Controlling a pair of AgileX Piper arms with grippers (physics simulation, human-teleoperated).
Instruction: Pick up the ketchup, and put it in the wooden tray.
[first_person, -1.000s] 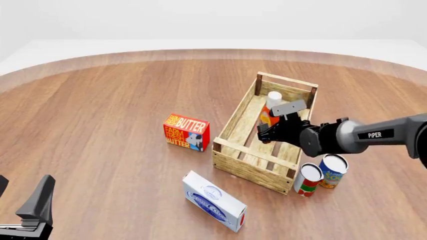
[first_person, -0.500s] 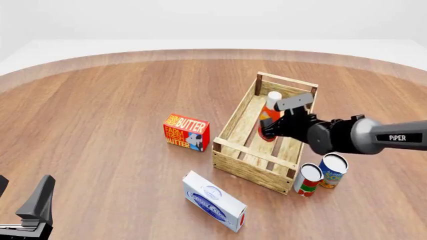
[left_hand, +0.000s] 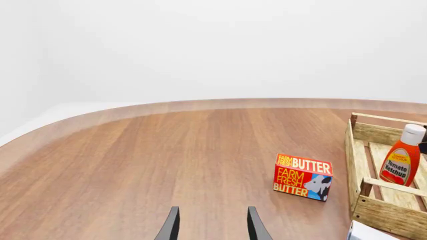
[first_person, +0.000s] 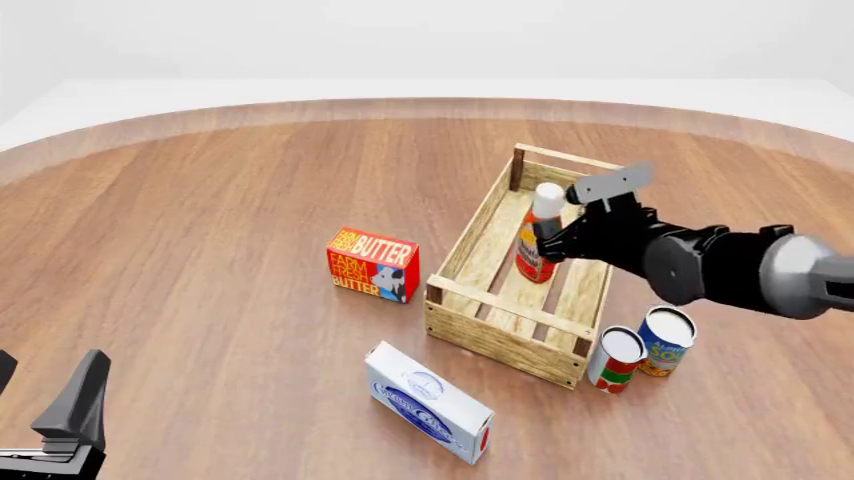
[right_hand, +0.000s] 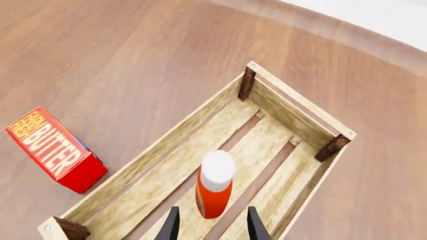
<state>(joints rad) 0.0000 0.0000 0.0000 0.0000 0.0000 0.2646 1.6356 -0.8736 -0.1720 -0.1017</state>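
The round wooden table (first_person: 227, 200) fills the scene, its grain running from the near side toward the far edge. On its right half lies the wooden tray (first_person: 470, 232), a long slatted crate with dark corner posts, angled so one short end points far and right. The right arm (first_person: 747, 268) reaches in from the right over the tray's right wall. Its gripper (first_person: 558, 240) hangs just right of the ketchup (first_person: 537, 240); the wrist view shows the two fingers (right_hand: 172, 226) spread, with the bottle's white cap between and beyond them, not pinched.

The ketchup stands upright on the tray's slats, in the far half of the crate, clear of both long walls.

A white and blue carton (first_person: 429, 401) lies on the table near and left of the tray. The red butter box (first_person: 372, 263) stands left of the tray, apart from it. Two cans stand side by side just right of the tray's near corner: a red-and-white can (first_person: 615, 359) and a blue can (first_person: 665, 341).

The left gripper (left_hand: 211, 225) sits at the near left, fingers spread and holding nothing.
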